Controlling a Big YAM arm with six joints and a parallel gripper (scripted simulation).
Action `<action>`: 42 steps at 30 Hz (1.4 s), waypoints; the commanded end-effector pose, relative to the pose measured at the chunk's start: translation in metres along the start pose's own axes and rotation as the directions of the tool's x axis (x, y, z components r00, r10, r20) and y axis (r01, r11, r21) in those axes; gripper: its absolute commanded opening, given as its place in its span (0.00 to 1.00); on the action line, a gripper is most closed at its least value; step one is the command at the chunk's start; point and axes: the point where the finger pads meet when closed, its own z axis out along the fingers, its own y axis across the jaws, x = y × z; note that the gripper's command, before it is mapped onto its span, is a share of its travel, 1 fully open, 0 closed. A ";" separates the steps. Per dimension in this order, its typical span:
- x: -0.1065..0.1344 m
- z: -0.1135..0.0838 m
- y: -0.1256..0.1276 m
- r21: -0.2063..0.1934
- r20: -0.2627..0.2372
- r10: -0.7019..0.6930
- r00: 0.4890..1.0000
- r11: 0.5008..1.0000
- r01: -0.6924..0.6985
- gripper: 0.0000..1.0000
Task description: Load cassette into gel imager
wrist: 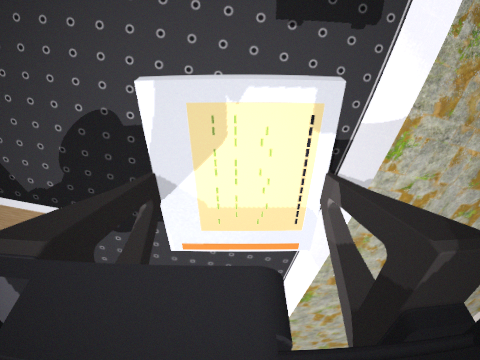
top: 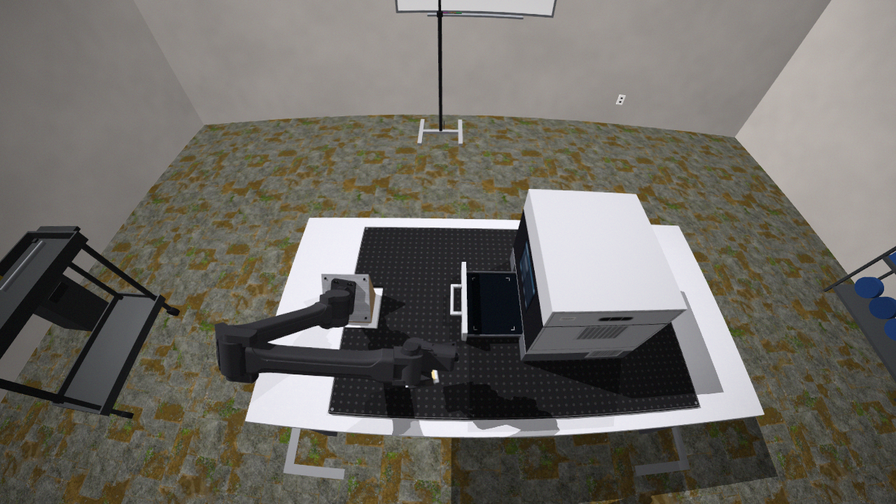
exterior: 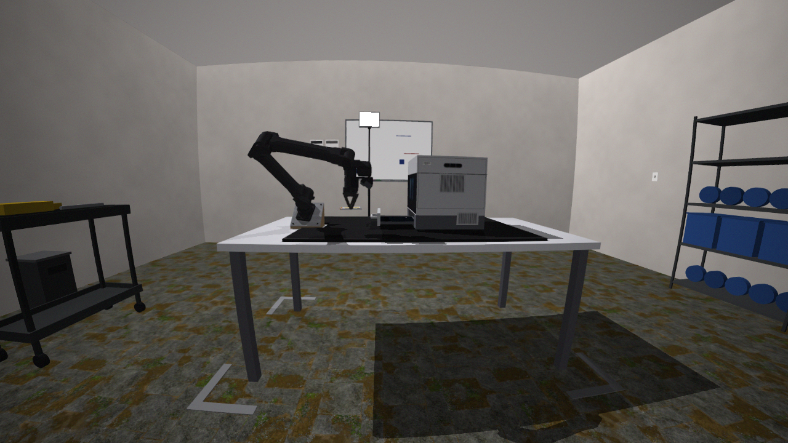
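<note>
FINISHED (wrist: 255, 165) (exterior: 357, 208) (top: 435, 376) is a flat white cassette with a yellow gel window and an orange strip at one end. My gripper (wrist: 240, 182) (exterior: 350, 206) is shut on it, one finger at each long side, and holds it roughly level above the board. In the top view the arm hides most of it. The gel imager IM (top: 604, 250) (exterior: 449, 195) stands upright on the right. Its drawer (top: 464, 313) (exterior: 378, 218) is open towards the arm's base. The dark glass (top: 495, 304) shows corner marks and nothing lying on it.
The drawer's white handle (top: 452, 299) juts out to the left. The held cassette is left of the drawer and nearer the table's near edge in the top view. The black perforated board (top: 407, 250) lies under IM. The arm's base (top: 347, 299) (exterior: 308, 216) stands at the left.
</note>
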 end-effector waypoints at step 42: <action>-0.123 -0.019 0.126 0.047 0.024 -0.888 0.460 0.460 0.887 0.78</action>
